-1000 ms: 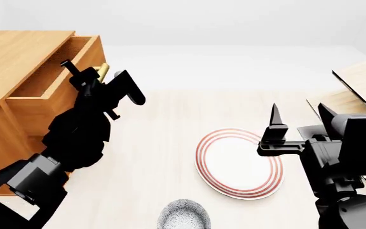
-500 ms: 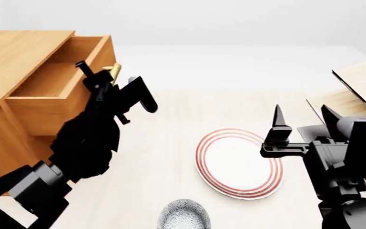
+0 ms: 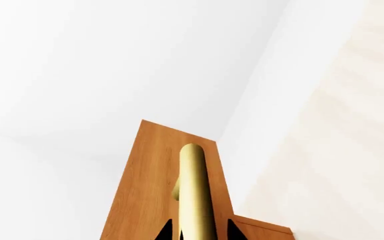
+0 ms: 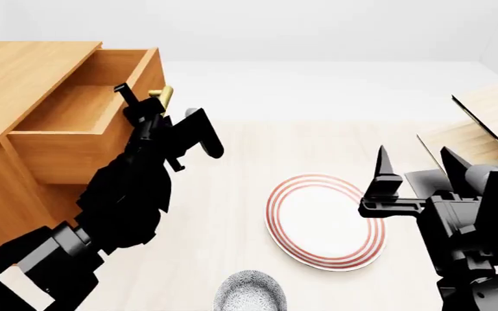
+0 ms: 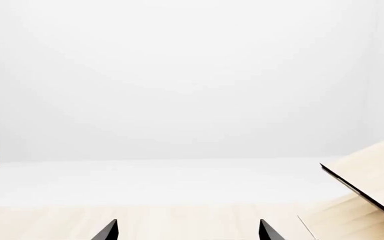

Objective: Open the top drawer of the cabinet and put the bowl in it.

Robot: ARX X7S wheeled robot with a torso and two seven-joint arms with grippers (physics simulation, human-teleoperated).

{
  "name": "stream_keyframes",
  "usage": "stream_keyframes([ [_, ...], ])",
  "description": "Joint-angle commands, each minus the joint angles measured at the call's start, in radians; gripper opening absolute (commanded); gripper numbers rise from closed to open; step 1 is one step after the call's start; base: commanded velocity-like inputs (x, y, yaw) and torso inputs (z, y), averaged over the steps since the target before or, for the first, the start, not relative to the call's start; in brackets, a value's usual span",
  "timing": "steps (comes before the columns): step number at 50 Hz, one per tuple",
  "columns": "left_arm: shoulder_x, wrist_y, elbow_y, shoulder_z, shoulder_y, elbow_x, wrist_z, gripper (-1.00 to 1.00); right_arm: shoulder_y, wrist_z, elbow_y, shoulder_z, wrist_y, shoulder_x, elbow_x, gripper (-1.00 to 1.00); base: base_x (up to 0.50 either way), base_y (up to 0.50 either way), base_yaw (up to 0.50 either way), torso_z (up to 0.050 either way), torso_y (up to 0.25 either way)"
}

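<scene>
The cabinet point(image 4: 24, 78) is standing left of the plate point(image 4: 323, 220); the bowl point(image 4: 249, 293) is sitting nearer, before the plate.

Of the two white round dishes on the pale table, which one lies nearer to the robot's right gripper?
The flat white plate with red rings: it lies right beside the right gripper, while the speckled bowl sits further left, at the picture's lower edge.

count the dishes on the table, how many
2: a red-ringed plate mid-table before the right gripper, and a speckled bowl nearer the robot, cut by the head view's edge. Others may be hidden.
</scene>
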Motion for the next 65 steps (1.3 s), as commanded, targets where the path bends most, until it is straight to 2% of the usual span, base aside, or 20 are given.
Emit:
stream_keyframes([
  [1,0.008,-0.005,0.017,-0.001,0.006,0.002,-0.015,-1.00,-0.010,-0.001,0.005,0.001,-0.012,0.001,0.002,1.00,0.00,0.00,0.00,0.000,0.011],
  [3,0.008,-0.003,0.017,-0.003,0.005,0.000,-0.015,-1.00,-0.010,0.000,0.005,0.000,-0.012,0.001,0.002,1.00,-0.01,0.00,0.00,0.000,0.000],
  [4,0.007,-0.001,0.019,-0.004,0.004,-0.001,-0.014,1.00,-0.010,0.000,0.005,0.000,-0.013,0.001,0.003,1.00,0.00,0.00,0.00,0.000,0.011],
  [12,-0.015,-0.019,0.105,-0.033,-0.014,-0.013,0.000,1.00,-0.007,0.002,0.010,-0.004,-0.015,0.002,0.004,1.00,0.00,0.00,0.00,0.000,0.000],
  [25,-0.066,-0.123,0.398,-0.059,-0.048,-0.012,0.051,1.00,0.002,0.009,0.007,-0.007,-0.009,0.004,0.015,1.00,0.00,0.00,0.00,0.000,0.000],
  [29,-0.065,-0.147,0.459,-0.101,-0.074,-0.028,0.063,1.00,0.005,0.011,0.004,-0.007,-0.006,0.006,0.019,1.00,0.00,0.00,0.00,0.000,0.000],
  [33,-0.041,-0.193,0.488,-0.199,-0.112,-0.072,0.074,1.00,0.010,0.014,0.001,-0.008,-0.001,0.008,0.025,1.00,0.00,0.00,0.00,0.000,0.000],
  [39,-0.002,-0.253,0.469,-0.345,-0.167,-0.146,0.099,1.00,0.015,0.020,-0.007,-0.005,0.006,0.012,0.033,1.00,0.00,0.00,0.00,0.000,0.000],
  [46,0.083,-0.365,0.317,-0.599,-0.252,-0.244,0.093,1.00,0.024,0.029,-0.016,-0.003,0.020,0.016,0.047,1.00,0.00,0.00,0.00,0.000,0.000],
  [49,0.101,-0.410,0.274,-0.670,-0.268,-0.280,0.105,1.00,0.028,0.032,-0.017,-0.006,0.023,0.017,0.048,1.00,0.00,0.00,0.00,0.000,0.000],
  [59,0.139,-0.503,0.093,-0.764,-0.333,-0.312,0.101,1.00,0.035,0.039,-0.017,-0.015,0.026,0.020,0.048,1.00,0.00,0.00,0.00,0.000,0.000],
  [65,0.146,-0.535,-0.012,-0.766,-0.381,-0.320,0.115,1.00,0.038,0.041,-0.015,-0.022,0.027,0.022,0.047,1.00,0.00,0.00,0.00,0.000,0.000],
])
